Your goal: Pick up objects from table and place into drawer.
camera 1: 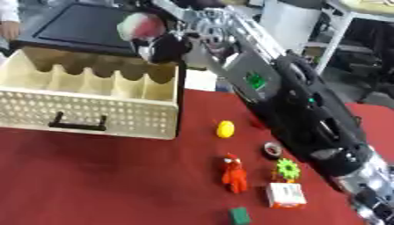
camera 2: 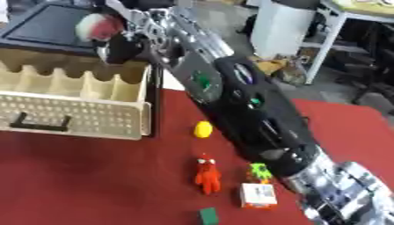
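The right hand [camera 1: 165,44] is extended to the far side of the scene, above the rear right corner of the open drawer [camera 1: 85,112], with its fingers curled round a red-and-white ball [camera 1: 141,25]. The ball sits at the top of the hand, raised above the drawer's rear compartments and in front of the black cabinet top [camera 1: 77,26]. The right arm [camera 1: 308,110] — black with silver joints — enters from the lower right and runs diagonally across the worktop [camera 1: 92,180] toward the drawer.

The drawer is pulled out toward the camera. It is pale beige, with a perforated front panel, a black handle [camera 1: 77,125], and a row of scalloped dividers forming several compartments. Whether any compartment holds anything cannot be told.

The worktop is covered in dark red. The remaining items lie on it to the right of the drawer, well apart from the hand:
- a yellow oval object [camera 1: 224,129], nearest the drawer front;
- a small dark ring-shaped object [camera 1: 272,150], just beside the arm;
- a red figure toy [camera 1: 234,174];
- a green gear-shaped piece [camera 1: 288,169], just behind a white-and-orange box [camera 1: 286,194];
- a small green block [camera 1: 240,215], near the lower edge.

The left hand appears in neither view.
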Robot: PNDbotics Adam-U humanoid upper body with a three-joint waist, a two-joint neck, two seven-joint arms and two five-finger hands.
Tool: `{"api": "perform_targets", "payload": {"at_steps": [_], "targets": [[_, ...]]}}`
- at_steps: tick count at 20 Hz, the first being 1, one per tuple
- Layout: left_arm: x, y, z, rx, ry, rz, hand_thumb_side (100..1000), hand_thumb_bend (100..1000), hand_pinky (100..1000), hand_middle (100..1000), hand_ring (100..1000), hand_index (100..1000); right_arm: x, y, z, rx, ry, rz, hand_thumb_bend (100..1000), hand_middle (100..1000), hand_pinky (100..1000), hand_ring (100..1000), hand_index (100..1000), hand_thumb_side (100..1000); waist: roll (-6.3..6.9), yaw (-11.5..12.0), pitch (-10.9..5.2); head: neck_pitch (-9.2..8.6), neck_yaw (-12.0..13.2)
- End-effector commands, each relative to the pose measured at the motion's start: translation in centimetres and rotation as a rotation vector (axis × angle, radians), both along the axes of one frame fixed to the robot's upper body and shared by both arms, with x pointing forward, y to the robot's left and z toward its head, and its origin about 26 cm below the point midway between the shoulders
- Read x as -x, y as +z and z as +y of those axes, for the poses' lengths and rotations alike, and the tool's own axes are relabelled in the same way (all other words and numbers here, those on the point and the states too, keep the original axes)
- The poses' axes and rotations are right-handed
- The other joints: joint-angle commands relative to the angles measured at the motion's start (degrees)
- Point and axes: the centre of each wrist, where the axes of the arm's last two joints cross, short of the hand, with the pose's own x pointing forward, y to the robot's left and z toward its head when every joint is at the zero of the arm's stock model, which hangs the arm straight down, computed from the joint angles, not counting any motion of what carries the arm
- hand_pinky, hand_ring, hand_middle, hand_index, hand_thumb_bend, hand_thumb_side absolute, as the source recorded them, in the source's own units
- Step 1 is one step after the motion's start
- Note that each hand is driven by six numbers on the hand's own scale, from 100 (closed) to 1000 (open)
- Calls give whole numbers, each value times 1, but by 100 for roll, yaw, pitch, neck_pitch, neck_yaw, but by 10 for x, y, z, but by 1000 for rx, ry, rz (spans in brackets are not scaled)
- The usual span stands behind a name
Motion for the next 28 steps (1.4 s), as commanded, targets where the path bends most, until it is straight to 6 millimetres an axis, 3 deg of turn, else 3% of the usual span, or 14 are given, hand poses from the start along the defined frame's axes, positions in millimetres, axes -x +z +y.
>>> {"api": "perform_targets", "payload": {"at_steps": [1, 8, 28], "targets": [[6, 11, 2, -10, 10, -46, 1000, 337, 100, 100, 100, 738, 21, 15, -14, -3, 5, -31, 100, 452, 140, 424, 402, 114, 37, 19, -103, 14, 9], [6, 11, 3, -8, 11, -45, 1000, 340, 100, 100, 100, 736, 21, 10, -17, -4, -19, -3, 100, 469, 186, 454, 445, 114, 8, 37, -90, -2, 18], [6, 12, 2, -1, 8, -50, 1000, 345, 100, 100, 100, 733, 18, 14, -3, -95, 19, -20, 100, 453, 173, 434, 433, 121, 4, 130, -54, -37, -36]]}}
